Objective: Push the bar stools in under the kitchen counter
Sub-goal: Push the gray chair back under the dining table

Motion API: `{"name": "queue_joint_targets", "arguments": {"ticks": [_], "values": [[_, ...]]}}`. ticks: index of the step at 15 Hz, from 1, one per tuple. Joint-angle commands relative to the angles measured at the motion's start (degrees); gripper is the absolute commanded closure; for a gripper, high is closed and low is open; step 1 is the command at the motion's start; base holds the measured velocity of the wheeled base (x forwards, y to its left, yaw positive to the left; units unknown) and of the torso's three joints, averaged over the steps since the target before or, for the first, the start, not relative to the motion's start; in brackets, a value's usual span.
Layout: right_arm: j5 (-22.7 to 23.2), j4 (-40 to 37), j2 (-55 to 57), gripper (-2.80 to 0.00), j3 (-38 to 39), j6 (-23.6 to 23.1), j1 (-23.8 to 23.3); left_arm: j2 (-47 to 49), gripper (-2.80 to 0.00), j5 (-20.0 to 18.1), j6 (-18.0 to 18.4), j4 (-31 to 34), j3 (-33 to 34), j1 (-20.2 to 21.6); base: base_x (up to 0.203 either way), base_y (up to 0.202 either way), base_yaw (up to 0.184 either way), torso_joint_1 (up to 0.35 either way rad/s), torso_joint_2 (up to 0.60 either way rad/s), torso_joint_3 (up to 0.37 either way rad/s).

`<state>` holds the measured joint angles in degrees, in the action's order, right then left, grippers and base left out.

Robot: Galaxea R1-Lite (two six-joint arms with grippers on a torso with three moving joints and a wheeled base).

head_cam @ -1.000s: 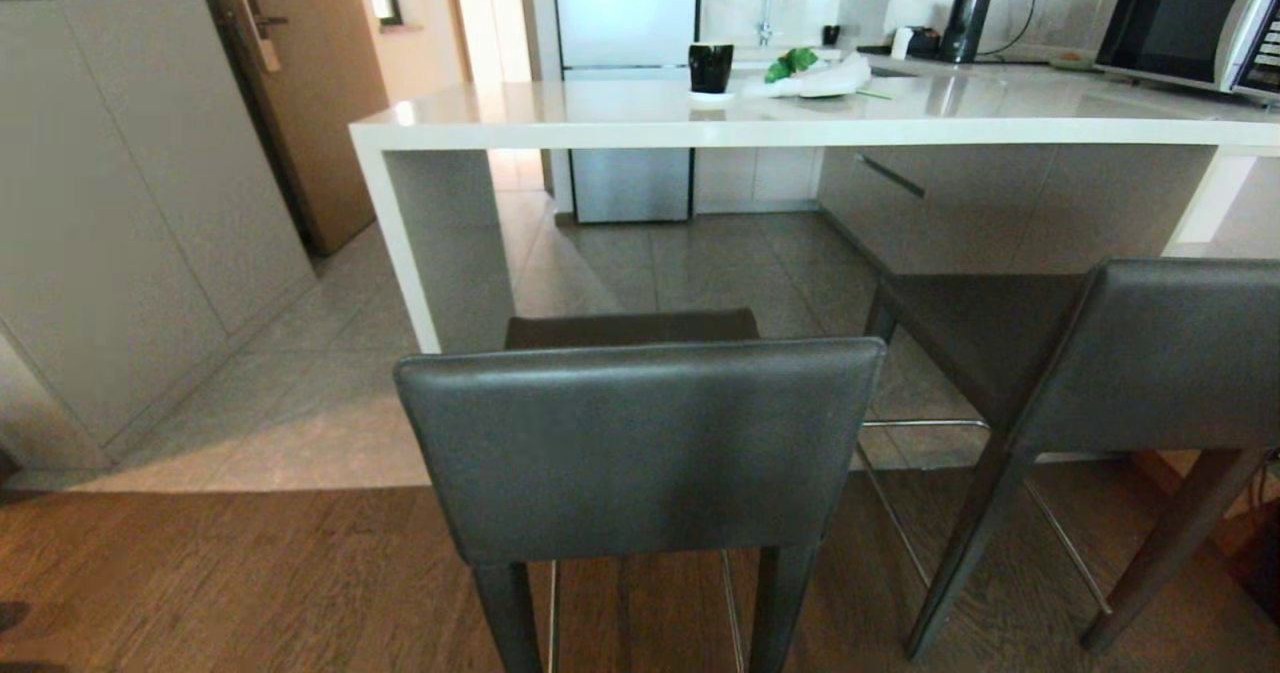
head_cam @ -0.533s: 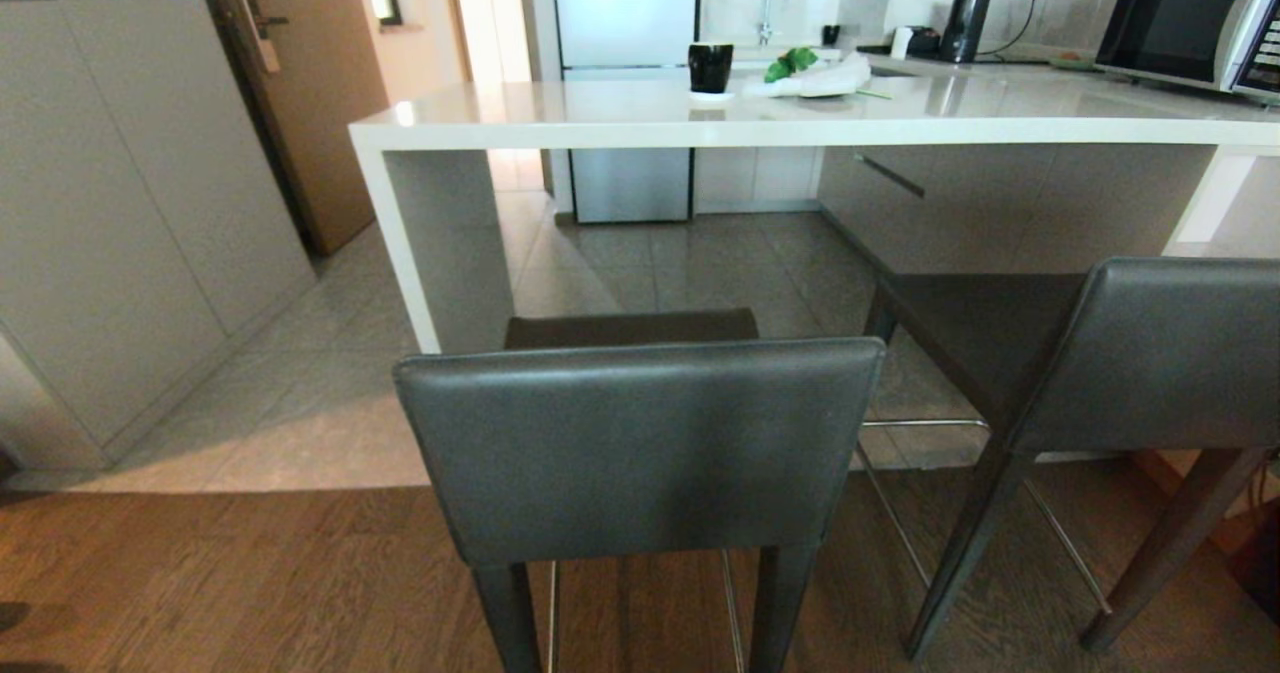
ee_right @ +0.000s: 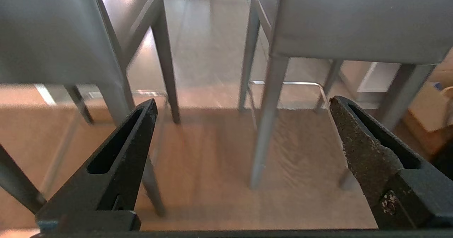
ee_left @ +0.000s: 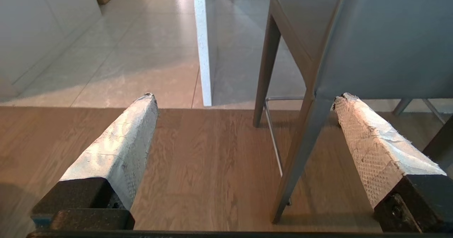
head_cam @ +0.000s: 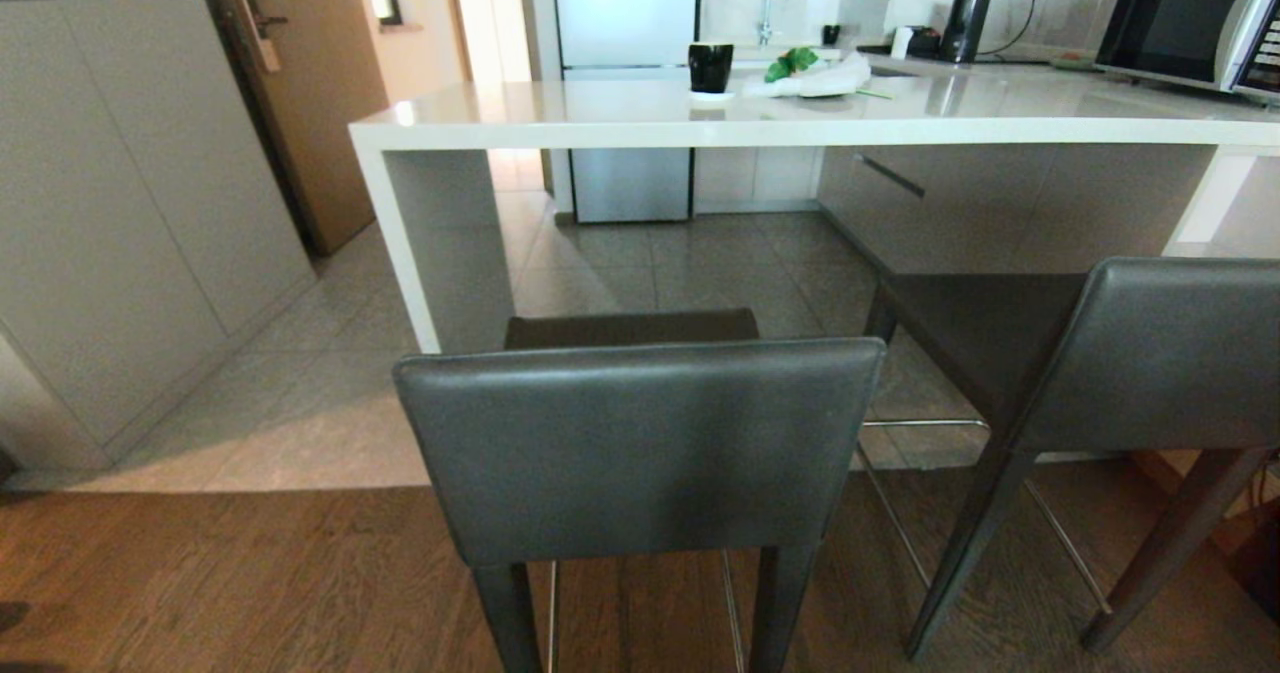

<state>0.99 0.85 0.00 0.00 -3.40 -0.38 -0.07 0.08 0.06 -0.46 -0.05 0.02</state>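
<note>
Both bar stools (head_cam: 640, 443) sit pulled out in front of the kitchen counter (head_cam: 800, 118), backrests facing the robot, seats not tucked under the tabletop. Left gripper (ee_left: 244, 102) and right gripper (ee_right: 242, 105) hang low behind the stools, jaws spread wide, holding nothing.

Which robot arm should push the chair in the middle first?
Probably the left. Seen from the head, the near stool stands by the counter's left end. The left tool, open, has that stool's backrest beside one finger. The right tool, also open, points between both stools, so it suits the other stool.
</note>
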Motion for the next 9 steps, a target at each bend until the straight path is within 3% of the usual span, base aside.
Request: {"name": "queue_joint_targets", "arguments": {"ticks": [1, 6, 9], "values": [[0.2, 0.0, 0.1, -2.8, 0.0, 0.7, 0.0, 0.1, -2.8, -0.2, 0.4, 0.4, -0.2, -0.1, 0.0, 0.0, 0.0, 0.0, 0.0, 0.0], [1.0, 0.0, 0.1, -2.8, 0.0, -1.0, 0.2, 0.1, -2.8, 0.2, -1.6, -0.6, 0.1, 0.0, 0.0, 0.0, 0.0, 0.0, 0.0, 0.0], [-1.1, -0.8, 0.1, -2.8, 0.0, 3.6, 0.1, 0.1, -2.8, 0.2, -1.6, -0.6, 0.1, 0.0, 0.0, 0.0, 0.0, 0.0, 0.0, 0.0]]}}
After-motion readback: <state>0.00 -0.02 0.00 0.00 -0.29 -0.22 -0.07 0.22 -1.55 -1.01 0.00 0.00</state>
